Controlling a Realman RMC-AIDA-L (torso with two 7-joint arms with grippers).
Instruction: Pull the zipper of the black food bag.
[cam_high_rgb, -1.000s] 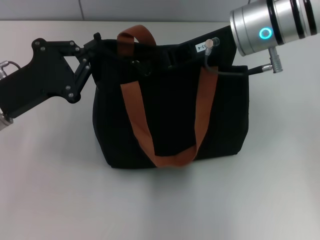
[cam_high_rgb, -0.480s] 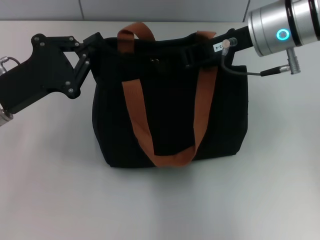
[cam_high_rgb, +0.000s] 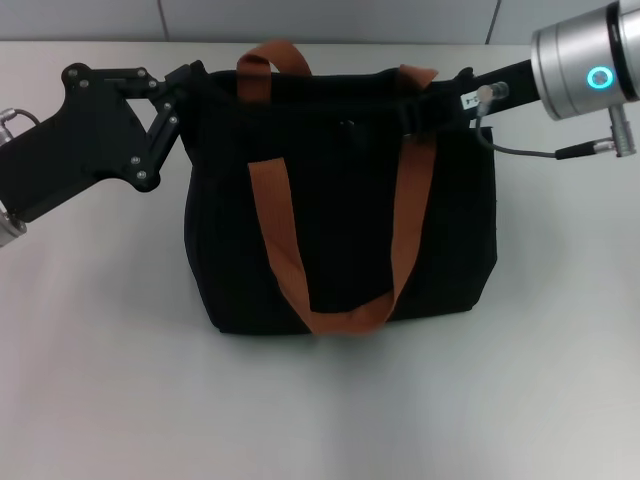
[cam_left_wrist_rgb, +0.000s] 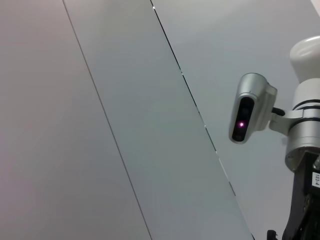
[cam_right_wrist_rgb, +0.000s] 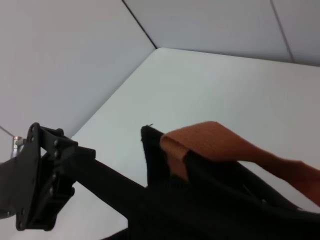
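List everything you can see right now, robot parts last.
black food bag: one, black, upright in the middle of the table.
handle straps: two, orange-brown; one hangs down the bag's front face, the other stands up at the back rim.
zipper: pull tab not clearly made out on the bag's top edge.
table: one, white, under the bag.
wall panels: grey, seamed, behind the scene.
left gripper: one, black, at the bag's top left corner.
right gripper: one, black on a silver arm, at the bag's top edge near the right corner.
camera head: one, silver, seen in the left wrist view.
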